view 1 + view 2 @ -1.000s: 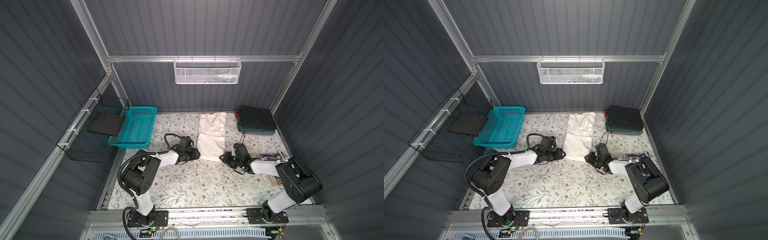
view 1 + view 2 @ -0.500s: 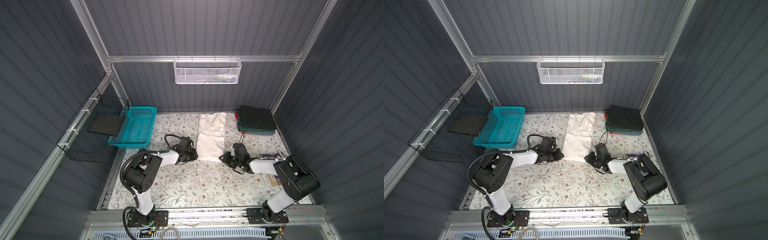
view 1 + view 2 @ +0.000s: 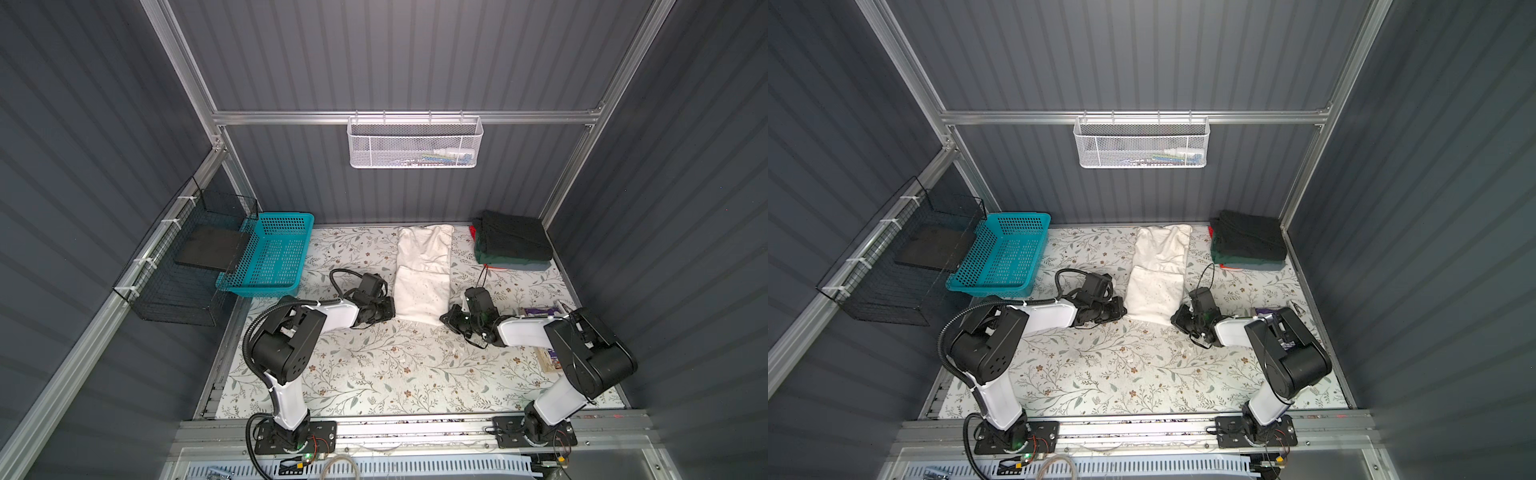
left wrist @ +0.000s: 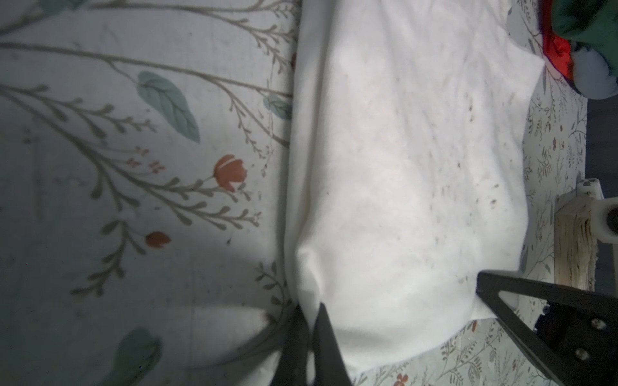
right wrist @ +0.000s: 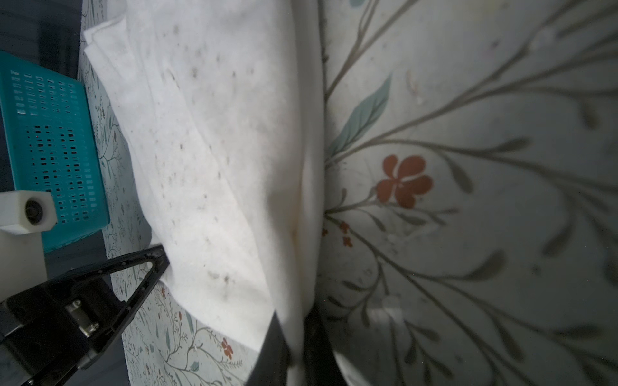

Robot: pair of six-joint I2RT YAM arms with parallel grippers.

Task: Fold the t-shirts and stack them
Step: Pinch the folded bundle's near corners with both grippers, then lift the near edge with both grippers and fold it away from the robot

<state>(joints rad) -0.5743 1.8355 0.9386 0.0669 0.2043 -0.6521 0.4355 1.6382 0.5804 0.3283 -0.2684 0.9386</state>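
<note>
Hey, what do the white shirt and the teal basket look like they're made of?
The white shirt: soft matte cloth, likely cotton; it creases and folds limply. The teal basket: rigid plastic, probably moulded, with a faint sheen and regular slotted walls.

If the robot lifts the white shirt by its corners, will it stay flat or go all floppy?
Probably floppy: the white t-shirt puckers where the left gripper and right gripper pinch its near corners. It would likely sag in the middle between them. Being thin folded cloth, it seems light, and its layers might slide apart.
</note>
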